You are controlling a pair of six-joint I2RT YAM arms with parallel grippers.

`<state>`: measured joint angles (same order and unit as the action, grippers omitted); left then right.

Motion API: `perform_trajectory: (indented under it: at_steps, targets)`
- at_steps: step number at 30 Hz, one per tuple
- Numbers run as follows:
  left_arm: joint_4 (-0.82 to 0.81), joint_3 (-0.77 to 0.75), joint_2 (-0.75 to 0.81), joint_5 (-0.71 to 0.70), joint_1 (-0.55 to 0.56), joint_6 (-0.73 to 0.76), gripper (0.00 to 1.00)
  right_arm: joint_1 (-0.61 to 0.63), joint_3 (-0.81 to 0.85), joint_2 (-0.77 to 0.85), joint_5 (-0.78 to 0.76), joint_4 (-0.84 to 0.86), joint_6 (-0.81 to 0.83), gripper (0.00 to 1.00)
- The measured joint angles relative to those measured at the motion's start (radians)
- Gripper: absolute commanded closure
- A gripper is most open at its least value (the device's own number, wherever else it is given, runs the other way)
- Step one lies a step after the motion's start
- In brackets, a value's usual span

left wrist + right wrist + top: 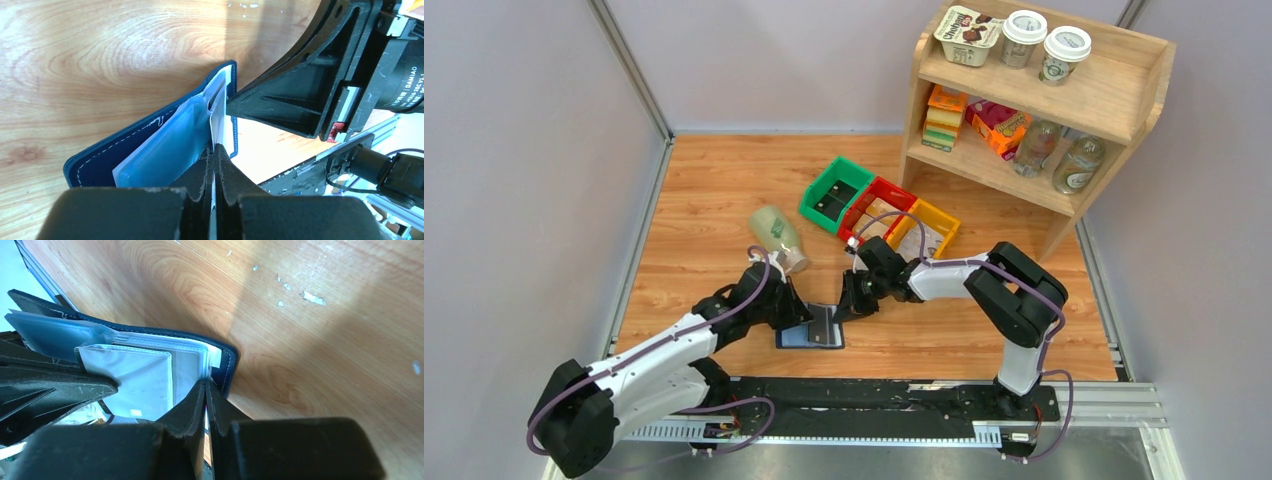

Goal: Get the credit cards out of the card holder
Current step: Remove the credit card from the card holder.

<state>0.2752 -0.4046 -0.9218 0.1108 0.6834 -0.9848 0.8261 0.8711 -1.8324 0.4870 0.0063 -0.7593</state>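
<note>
Position: the card holder (810, 338) (95, 167) (228, 365) lies open on the wooden worktop (704, 200), near its front edge, between the two arms and just ahead of their base rail. Its navy cover rests flat on the wood, and its pale inner leaves stand fanned upward.

Left pincer (807, 314) (216, 148) (107, 386): pressed together, pinching one thin pale sleeve (219, 100) (135, 380) of the holder by its free edge. The sleeve stands upright between the fingers. A stitched border shows on it in the right wrist view.

Right pincer (843, 309) (230, 104) (206, 384): fingers pressed together at the holder's far edge, where the navy rim curls up beside the stack of leaves. It grips the holder there. Whether the cover or a leaf sits in the nip cannot be told.

The two pincers face each other across the open holder, close together, one at each side.

Credit cards: a fuller blue-grey sleeve (167, 150) (50, 335) lies beside the pinched one. No card can be told apart from the sleeves, and no loose card shows on the wood.

Surroundings: a pale bottle (778, 236) lies on its side behind the left arm. Green (836, 192), red (876, 208) and yellow (927, 232) bins sit in a row behind the holder, apart from it. A wooden shelf (1064, 95) stands at the far right corner.
</note>
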Motion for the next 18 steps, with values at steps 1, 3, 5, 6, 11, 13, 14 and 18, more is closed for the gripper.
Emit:
perform_trajectory:
  at_steps: [1, 3, 5, 6, 11, 13, 14, 18]
  targets:
    - [0.01, 0.0, 0.003, -0.003, -0.002, 0.004, 0.97, 0.001, 0.0, 0.0, 0.0, 0.001, 0.0, 0.9]
    - [0.021, 0.0, 0.009, -0.005, -0.009, 0.007, 0.97, 0.002, 0.0, -0.001, -0.001, 0.003, 0.0, 0.9]
    - [0.018, 0.011, 0.02, 0.0, -0.022, 0.006, 0.97, 0.003, 0.0, -0.001, -0.002, 0.007, 0.0, 0.9]
    - [0.01, 0.023, 0.028, 0.006, -0.03, 0.006, 0.97, 0.003, 0.0, -0.001, -0.002, 0.007, 0.0, 0.9]
    - [-0.079, 0.127, 0.095, 0.057, -0.081, -0.024, 0.97, 0.004, -0.003, -0.001, -0.001, 0.014, 0.0, 0.9]
    - [-0.128, 0.175, 0.127, 0.078, -0.098, -0.045, 0.97, 0.004, -0.006, 0.0, 0.0, 0.02, 0.0, 0.9]
    - [-0.154, 0.202, 0.145, 0.089, -0.106, -0.058, 0.97, 0.004, -0.007, 0.0, 0.0, 0.022, 0.0, 0.9]
    - [-0.209, 0.264, 0.204, 0.117, -0.127, -0.091, 0.96, 0.004, -0.008, 0.0, 0.0, 0.024, 0.0, 0.9]
